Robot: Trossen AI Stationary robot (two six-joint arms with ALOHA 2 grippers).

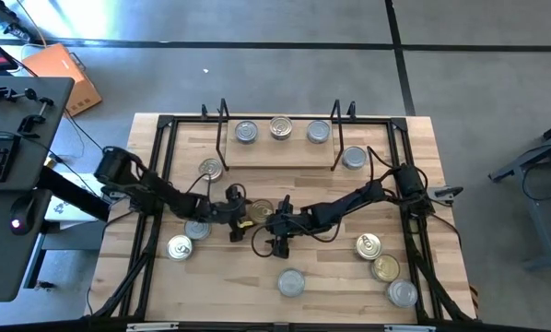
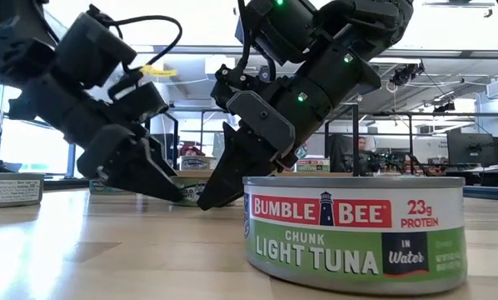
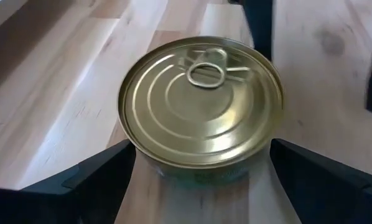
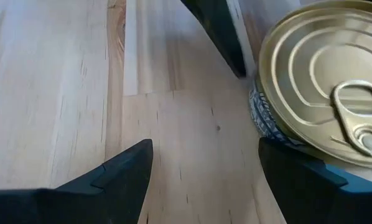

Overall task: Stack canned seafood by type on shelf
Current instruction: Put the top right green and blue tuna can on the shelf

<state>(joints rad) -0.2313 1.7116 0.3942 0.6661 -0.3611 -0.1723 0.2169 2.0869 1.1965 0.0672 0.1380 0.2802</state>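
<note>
Wooden counter (image 1: 331, 277): gold tin (image 3: 201, 109) sits mid-surface. Left gripper (image 3: 201, 165) fingers wide, straddling it. Right gripper (image 4: 204, 152) fingers wide, empty, beside tin.

tins (image 1: 261, 211): gold and silver, upright, scattered on table | shelf (image 1: 280, 150): three silver tins abreast

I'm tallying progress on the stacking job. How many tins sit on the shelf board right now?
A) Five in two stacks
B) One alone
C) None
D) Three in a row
D: the high view shows three tins, one, a second and a third, side by side on the shelf, none stacked; a fourth silver tin lies just off the board on the table.
</note>
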